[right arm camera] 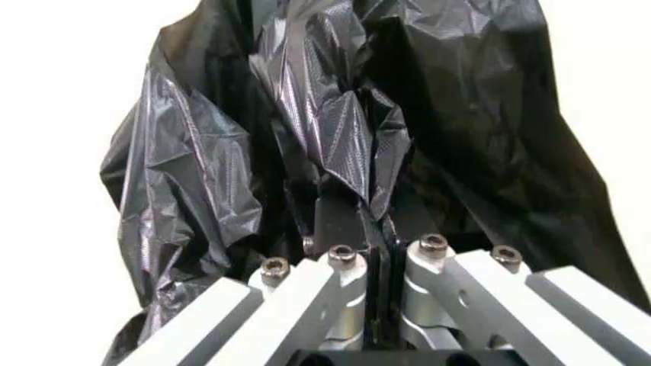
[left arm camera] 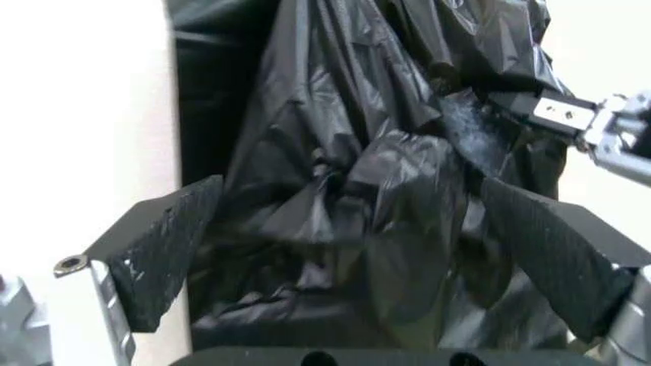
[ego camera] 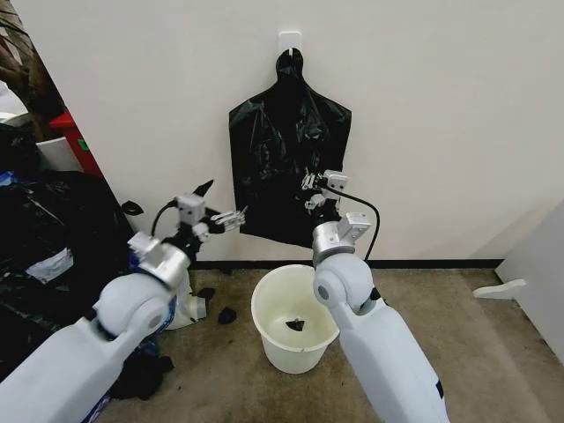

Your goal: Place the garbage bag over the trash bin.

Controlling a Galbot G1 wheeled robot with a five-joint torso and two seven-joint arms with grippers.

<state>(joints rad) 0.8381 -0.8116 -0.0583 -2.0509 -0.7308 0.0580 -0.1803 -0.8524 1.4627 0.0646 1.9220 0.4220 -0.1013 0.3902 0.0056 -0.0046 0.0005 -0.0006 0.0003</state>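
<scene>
Hanging from a wall hook (ego camera: pixel 290 39), the bag (ego camera: pixel 286 167) could tear or bring its neighbours along if pulled hard. The left gripper (ego camera: pixel 231 217) stood wide open just beside it; the right gripper (ego camera: pixel 315 190) was pinched on its film, above the bin (ego camera: pixel 275 337).

The garbage bag (ego camera: pixel 282 167) hangs on the wall above the trash bin (ego camera: pixel 295 322).
</scene>
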